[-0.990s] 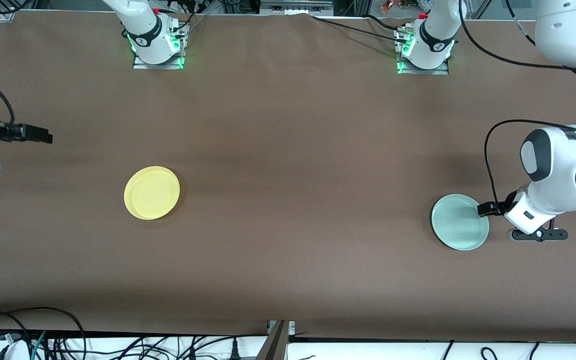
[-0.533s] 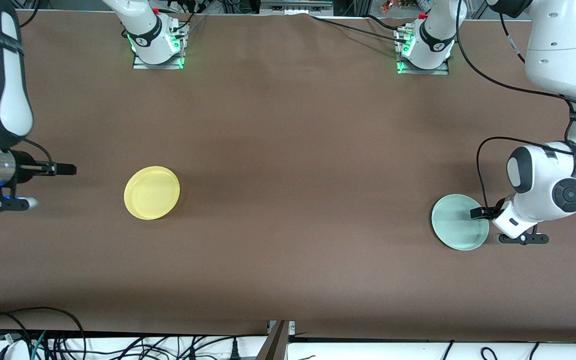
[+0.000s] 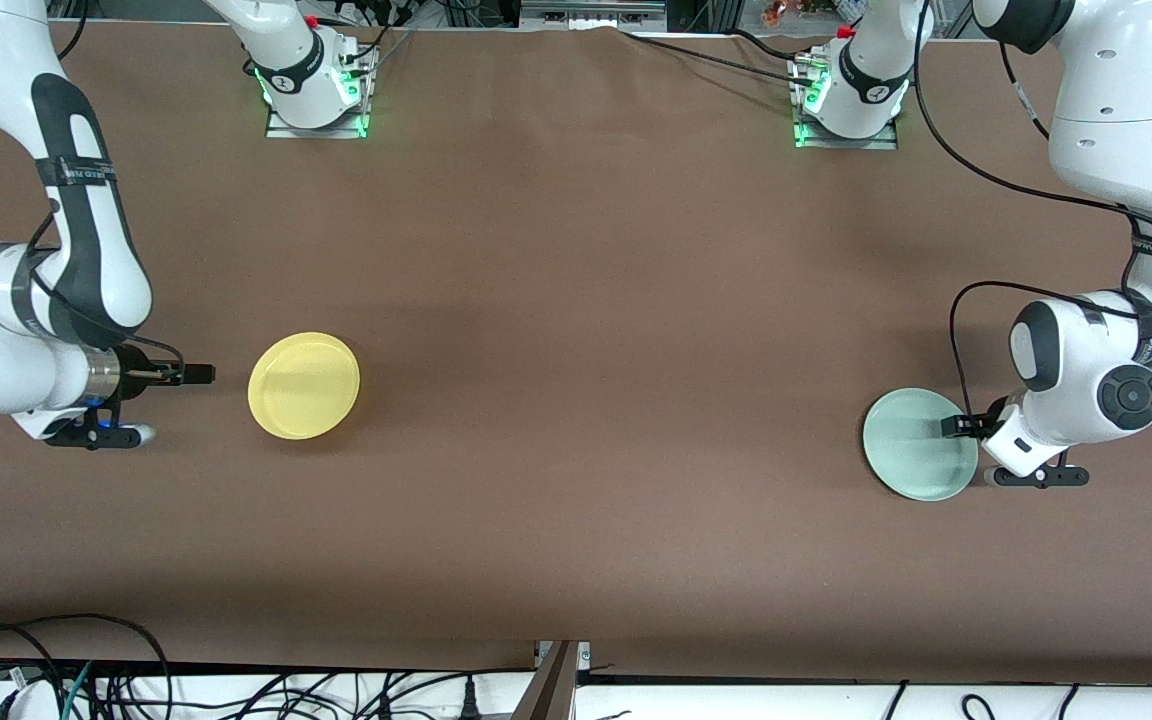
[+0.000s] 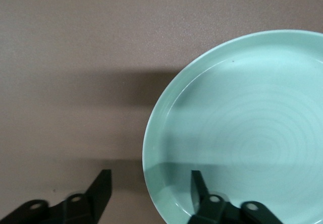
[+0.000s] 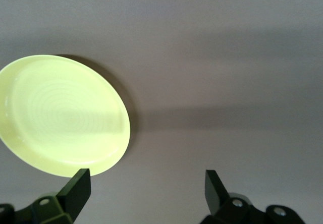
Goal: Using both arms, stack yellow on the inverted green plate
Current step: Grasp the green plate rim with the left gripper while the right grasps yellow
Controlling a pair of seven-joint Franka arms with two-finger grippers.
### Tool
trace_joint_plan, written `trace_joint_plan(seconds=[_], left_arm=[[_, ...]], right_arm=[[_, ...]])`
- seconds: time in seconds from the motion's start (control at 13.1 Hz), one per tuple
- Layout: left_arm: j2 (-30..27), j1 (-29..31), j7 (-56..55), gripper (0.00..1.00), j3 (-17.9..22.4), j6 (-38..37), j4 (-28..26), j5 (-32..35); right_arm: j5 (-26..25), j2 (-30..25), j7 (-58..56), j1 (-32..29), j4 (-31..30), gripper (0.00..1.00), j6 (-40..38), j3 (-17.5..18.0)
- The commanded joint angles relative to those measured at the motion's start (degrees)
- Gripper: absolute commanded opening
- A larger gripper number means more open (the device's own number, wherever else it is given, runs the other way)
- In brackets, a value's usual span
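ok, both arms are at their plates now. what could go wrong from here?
1. The left gripper straddles the green plate's rim, one jaw inside, one outside; the plate lies right side up, so a shallow bite on that low rim could slip during the flip.
2. The right gripper, jaws open, sits just short of the yellow plate; coming in low, it may push the plate rather than catch the rim.
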Motion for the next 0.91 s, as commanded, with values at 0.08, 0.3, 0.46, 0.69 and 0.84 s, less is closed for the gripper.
trace_joint_plan(seconds=[0.08,0.3,0.46,0.69,0.84], left_arm=[[0.4,0.7,2.6,0.38,-0.6,-0.3,0.4,-1.5],[0.5,0.7,2.8,0.15,-0.6,-0.4,0.4,-1.5],[0.5,0.9,2.8,0.0,-0.6,-0.4,0.5,-1.5],[0.1,0.2,2.4,0.0,-0.6,-0.8,0.9,-1.5],[-1.5,-1.2,2.2,0.0,-0.6,-2.8,1.7,-0.9]], right_arm=[[4.0,-2.0,0.2,-0.4,-9.5,1.0,8.4,0.4],[6.1,-2.2,0.3,-0.4,-13.6,1.0,12.8,0.5],[8.6,-2.1,0.3,-0.3,-15.3,1.0,15.0,0.5],[10.0,-1.5,0.3,-0.3,-17.1,1.0,20.8,0.5],[10.1,-0.5,0.3,-0.3,-17.1,1.0,22.9,0.6]])
